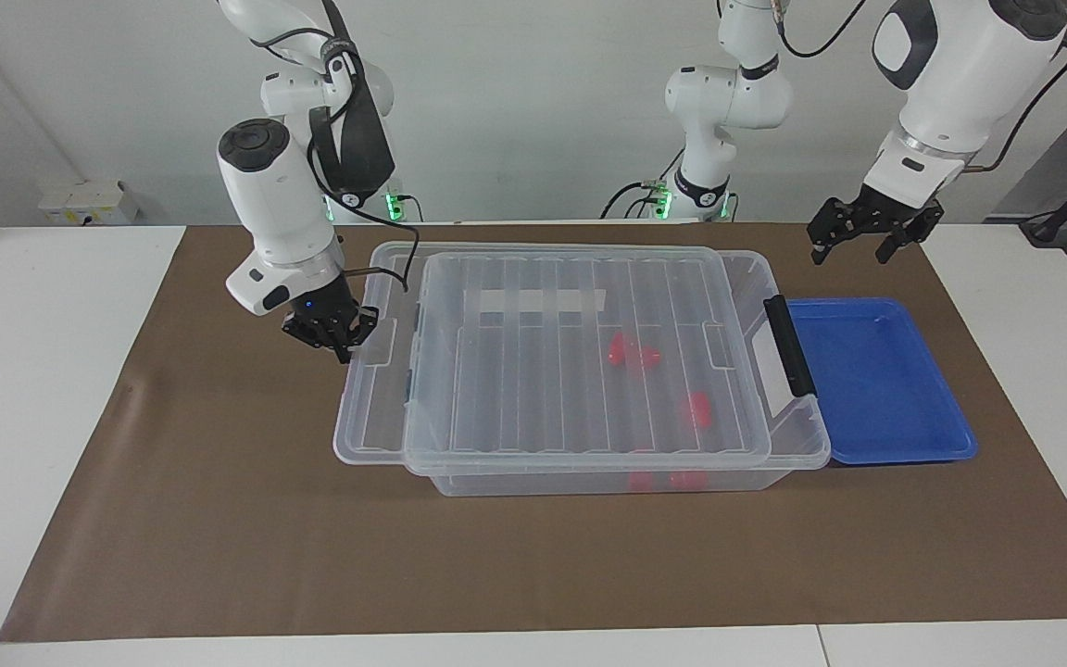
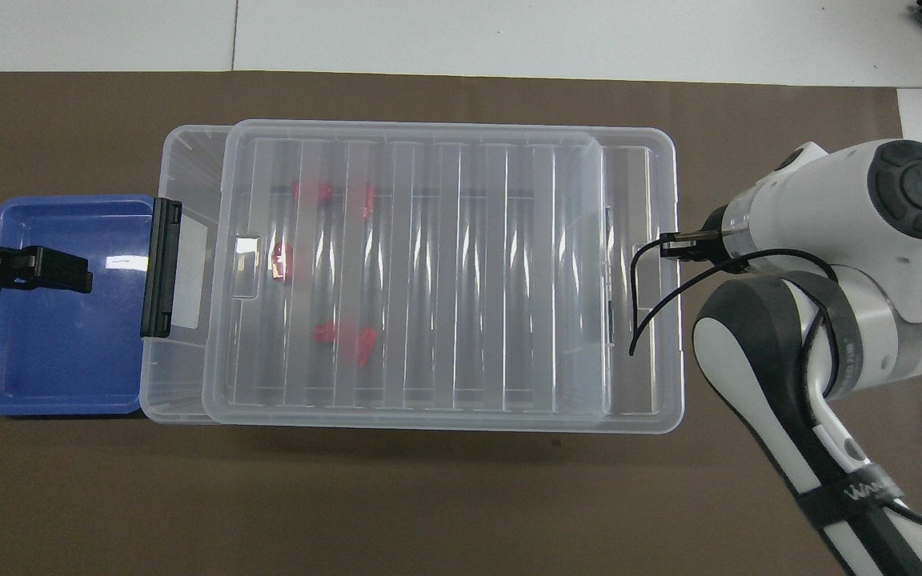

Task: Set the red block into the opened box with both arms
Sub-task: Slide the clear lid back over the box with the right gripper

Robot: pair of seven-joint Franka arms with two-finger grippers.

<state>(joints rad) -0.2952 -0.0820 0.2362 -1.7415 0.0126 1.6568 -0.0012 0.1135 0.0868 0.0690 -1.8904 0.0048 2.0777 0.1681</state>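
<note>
The box (image 1: 797, 449), a clear bin with a black end handle (image 1: 790, 345), lies across the mat. Its ribbed clear lid (image 1: 533, 371) covers nearly all of it, leaving a narrow open strip beside the handle (image 2: 161, 276). The lid overhangs the box at the right arm's end. Several red blocks lie inside, seen through the lid; one red block (image 1: 696, 408) (image 2: 281, 260) sits near the handle end. My right gripper (image 1: 334, 338) is shut on the lid's overhanging end edge. Above the blue tray (image 1: 904, 435), my left gripper (image 1: 853, 241) (image 2: 53, 270) hangs open with nothing in it.
The shallow blue tray (image 2: 5, 392) touches the box's handle end and holds nothing. A brown mat (image 1: 219, 519) covers the table under everything. The right arm's forearm and cable (image 2: 789, 360) hang over the mat at its end of the box.
</note>
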